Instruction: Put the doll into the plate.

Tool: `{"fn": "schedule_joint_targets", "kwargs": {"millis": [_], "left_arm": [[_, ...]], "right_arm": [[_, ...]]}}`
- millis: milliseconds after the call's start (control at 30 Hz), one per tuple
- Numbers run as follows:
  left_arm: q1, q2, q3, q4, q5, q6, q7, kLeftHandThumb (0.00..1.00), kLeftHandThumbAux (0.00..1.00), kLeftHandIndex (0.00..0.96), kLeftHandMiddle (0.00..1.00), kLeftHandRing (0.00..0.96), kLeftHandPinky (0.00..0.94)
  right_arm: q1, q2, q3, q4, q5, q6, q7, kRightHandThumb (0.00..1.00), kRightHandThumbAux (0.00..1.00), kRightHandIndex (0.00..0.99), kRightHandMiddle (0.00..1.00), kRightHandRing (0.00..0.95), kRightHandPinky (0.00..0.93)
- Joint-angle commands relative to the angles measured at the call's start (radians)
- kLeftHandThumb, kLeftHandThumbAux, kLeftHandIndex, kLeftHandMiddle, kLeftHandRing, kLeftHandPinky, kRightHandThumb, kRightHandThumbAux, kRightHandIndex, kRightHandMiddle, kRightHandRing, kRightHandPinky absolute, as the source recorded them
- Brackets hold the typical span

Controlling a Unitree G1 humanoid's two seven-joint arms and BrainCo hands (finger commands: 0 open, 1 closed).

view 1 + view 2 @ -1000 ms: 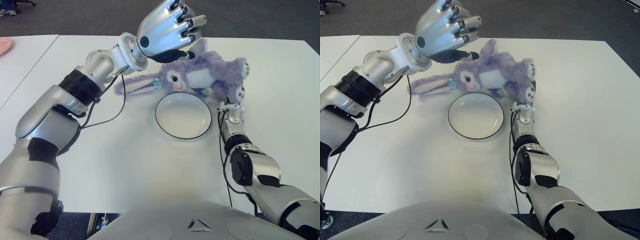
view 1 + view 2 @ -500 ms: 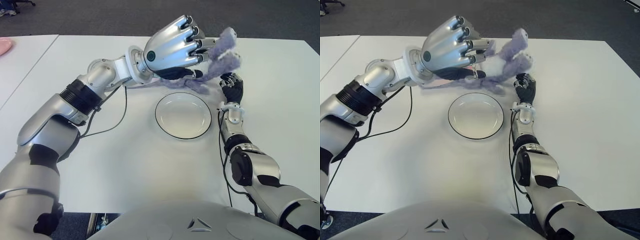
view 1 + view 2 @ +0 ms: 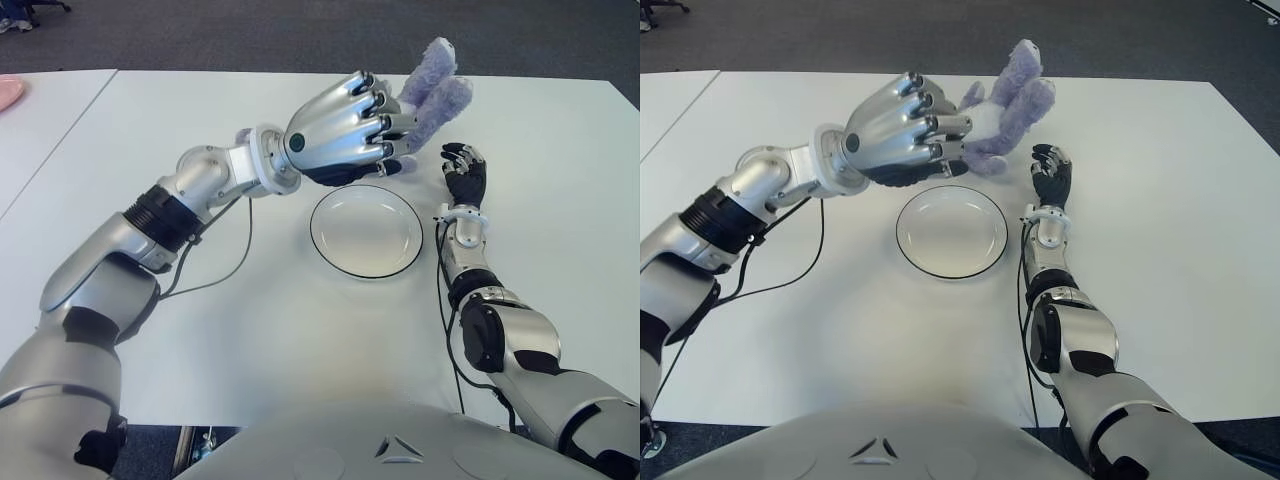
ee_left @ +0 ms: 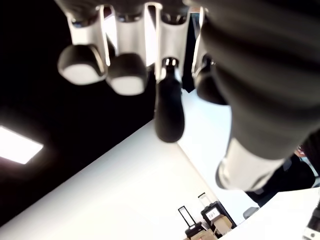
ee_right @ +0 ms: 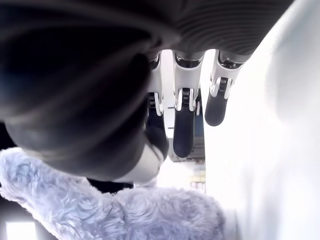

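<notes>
The doll (image 3: 432, 88), a purple plush rabbit, is held off the table in my left hand (image 3: 350, 140), whose fingers curl around its body. Its fuzzy purple legs, white belly and an arm show beyond the fingers; the head is hidden behind the hand. The hand hovers just past the far rim of the white, black-edged plate (image 3: 366, 231), which holds nothing. My right hand (image 3: 466, 178) shows to the right of the plate with fingers stretched out and nothing in them. Purple plush (image 5: 100, 215) also fills the foreground of the right wrist view.
The white table (image 3: 250, 330) stretches all around the plate. A pink object (image 3: 8, 90) sits at the far left on a neighbouring table. Dark floor lies beyond the table's far edge.
The doll lay on the table behind the plate; my left hand, already closed, came down, and the doll is now bunched up. My right hand is now uncovered and has barely moved.
</notes>
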Motion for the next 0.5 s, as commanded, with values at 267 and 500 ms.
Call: {"fn": "schedule_joint_targets", "kwargs": {"millis": [267, 500], "left_arm": [[0.07, 0.022, 0.039, -0.056, 0.223, 0.142, 0.025, 0.11, 0.703, 0.827, 0.898, 0.891, 0.889], [0.026, 0.035, 0.03, -0.014, 0.3, 0.185, 0.029, 0.079, 0.716, 0.807, 0.868, 0.854, 0.835]], "right_arm": [[0.28, 0.124, -0.002, 0.133, 0.004, 0.005, -0.043, 0.862, 0.888, 0.349, 0.34, 0.352, 0.175], [0.275, 0.109, -0.008, 0.142, 0.014, 0.074, -0.032, 0.822, 0.898, 0.347, 0.34, 0.32, 0.14]]}}
